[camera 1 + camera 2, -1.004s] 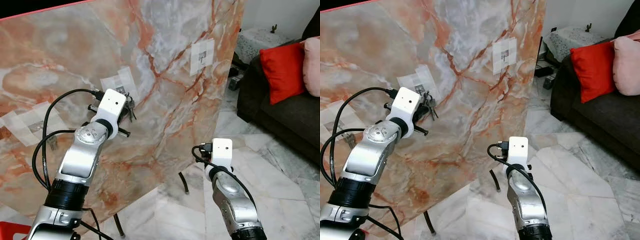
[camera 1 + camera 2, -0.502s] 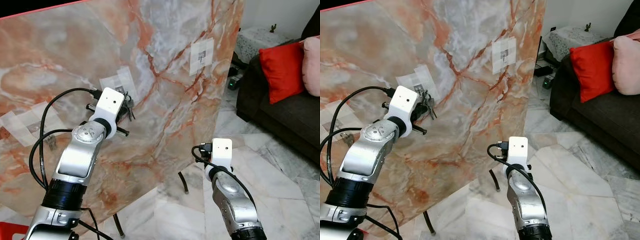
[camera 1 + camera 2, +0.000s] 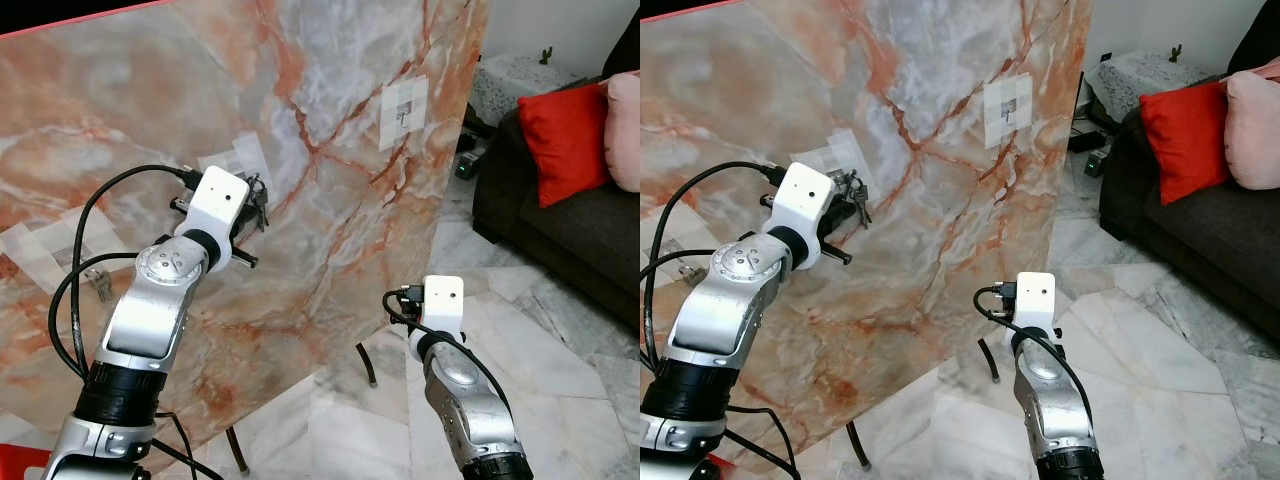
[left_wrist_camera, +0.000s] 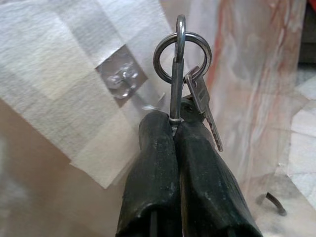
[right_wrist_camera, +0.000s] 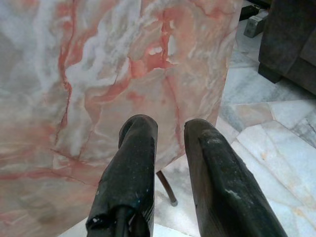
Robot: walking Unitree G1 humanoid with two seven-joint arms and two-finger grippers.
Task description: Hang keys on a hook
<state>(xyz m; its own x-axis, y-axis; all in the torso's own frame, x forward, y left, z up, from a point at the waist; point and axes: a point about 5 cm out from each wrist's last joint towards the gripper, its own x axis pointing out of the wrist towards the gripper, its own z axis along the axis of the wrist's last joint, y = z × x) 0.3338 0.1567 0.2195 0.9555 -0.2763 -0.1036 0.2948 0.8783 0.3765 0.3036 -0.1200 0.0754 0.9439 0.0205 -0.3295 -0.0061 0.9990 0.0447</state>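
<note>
A bunch of keys point(image 4: 180, 47) on a steel ring hangs from my left gripper point(image 4: 175, 123), which is shut on the ring's long metal link. One key point(image 4: 205, 111) dangles beside the fingers. A small clear hook point(image 4: 123, 79) sits on a white taped patch point(image 3: 237, 160) on the upright marble panel point(image 3: 330, 200), just beside the ring and apart from it. In the eye views my left gripper point(image 3: 255, 200) is raised against that patch. Low beside the panel's edge, my right gripper point(image 5: 170, 126) is open with nothing between its fingers point(image 5: 133, 163).
A second taped hook patch point(image 3: 405, 110) is further right on the panel, a third point(image 3: 60, 245) at the left. The panel's stand leg point(image 3: 368, 365) rests on the marble floor. A dark sofa point(image 3: 570, 240) with a red cushion point(image 3: 565, 140) stands at the right.
My left arm has lifted the keys a little up and to the left, closer to the hook patch. The right arm has stayed still.
</note>
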